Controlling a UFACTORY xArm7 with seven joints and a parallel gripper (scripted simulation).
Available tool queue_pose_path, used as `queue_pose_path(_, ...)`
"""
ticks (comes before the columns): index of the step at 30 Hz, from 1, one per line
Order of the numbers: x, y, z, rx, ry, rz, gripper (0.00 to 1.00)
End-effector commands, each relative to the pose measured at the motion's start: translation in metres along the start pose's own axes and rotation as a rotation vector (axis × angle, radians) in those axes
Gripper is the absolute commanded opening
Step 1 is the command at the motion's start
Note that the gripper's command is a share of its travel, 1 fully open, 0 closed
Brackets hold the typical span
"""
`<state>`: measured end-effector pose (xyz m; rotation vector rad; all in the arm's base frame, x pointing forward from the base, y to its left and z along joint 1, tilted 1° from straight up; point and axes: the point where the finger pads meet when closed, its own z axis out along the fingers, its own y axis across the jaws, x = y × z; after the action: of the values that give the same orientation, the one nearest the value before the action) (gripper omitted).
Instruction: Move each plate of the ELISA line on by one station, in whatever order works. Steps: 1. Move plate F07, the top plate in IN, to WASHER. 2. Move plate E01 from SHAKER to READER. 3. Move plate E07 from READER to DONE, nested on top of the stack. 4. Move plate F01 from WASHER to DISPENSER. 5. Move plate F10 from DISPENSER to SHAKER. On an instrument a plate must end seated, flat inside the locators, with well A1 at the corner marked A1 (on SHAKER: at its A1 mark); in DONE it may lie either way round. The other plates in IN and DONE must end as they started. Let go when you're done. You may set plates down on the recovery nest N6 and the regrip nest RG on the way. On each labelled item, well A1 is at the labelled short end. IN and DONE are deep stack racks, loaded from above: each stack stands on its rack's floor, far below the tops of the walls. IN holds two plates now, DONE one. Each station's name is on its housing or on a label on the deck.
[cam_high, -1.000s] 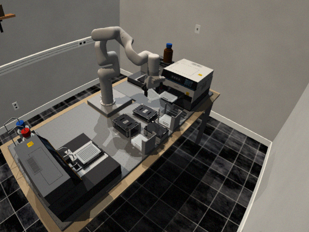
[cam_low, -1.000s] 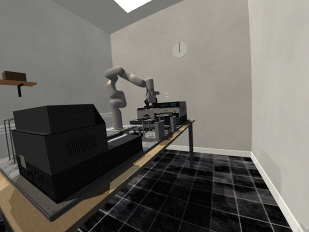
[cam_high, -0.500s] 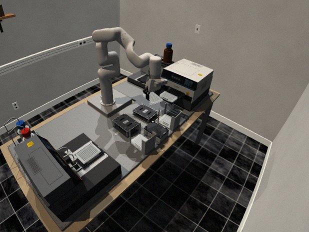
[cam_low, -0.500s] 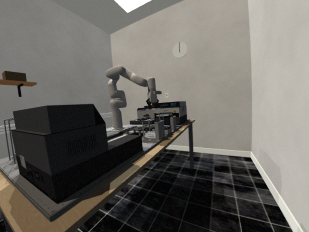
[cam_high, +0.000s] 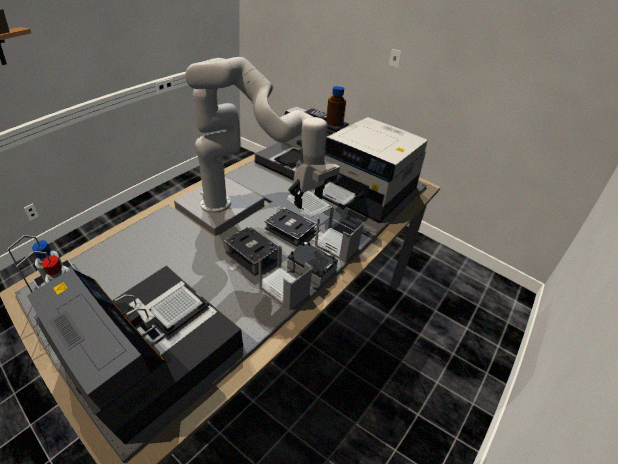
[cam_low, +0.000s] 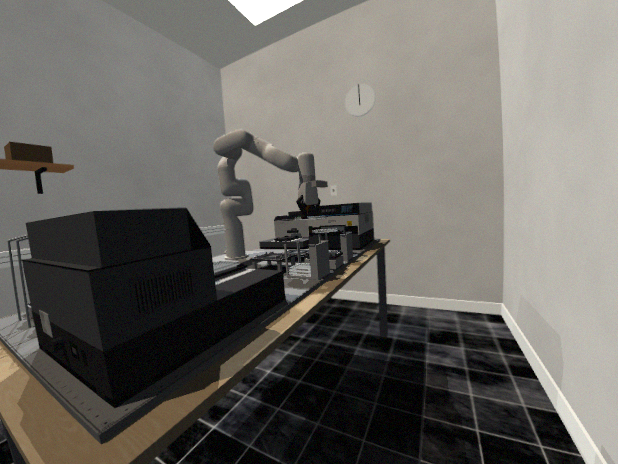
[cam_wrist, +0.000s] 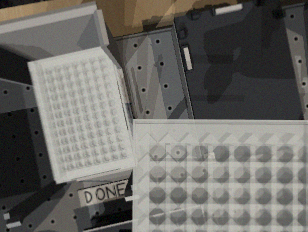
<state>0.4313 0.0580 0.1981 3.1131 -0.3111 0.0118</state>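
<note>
My gripper (cam_high: 309, 195) (cam_low: 307, 204) is shut on a white well plate (cam_high: 316, 204) (cam_wrist: 220, 175) and holds it level above the deck, in front of the READER (cam_high: 380, 150). Its label cannot be read. In the wrist view the held plate fills the lower right. Above and to its left lies the DONE rack (cam_high: 356, 235) with one white plate (cam_wrist: 80, 115) (cam_high: 331, 240) inside, above the DONE label (cam_wrist: 105, 192). Another white plate (cam_high: 339, 193) sits on the reader's tray. The fingers are hidden in the wrist view.
Two dark nests (cam_high: 290, 222) (cam_high: 252, 245) stand mid-deck. The IN rack (cam_high: 299, 290) holds white plates (cam_high: 277, 282). The washer at the left carries a plate (cam_high: 176, 304). A brown bottle (cam_high: 336, 106) stands behind the reader. A dark station (cam_wrist: 235, 60) lies beyond the held plate.
</note>
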Motion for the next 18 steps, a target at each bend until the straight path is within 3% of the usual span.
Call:
queue_pose_path(1,0.011,0.004,-0.002,0.001,0.003,-0.037,0.00)
queue_pose_path(18,0.051,0.025,-0.002,0.000,0.003,-0.112,0.00)
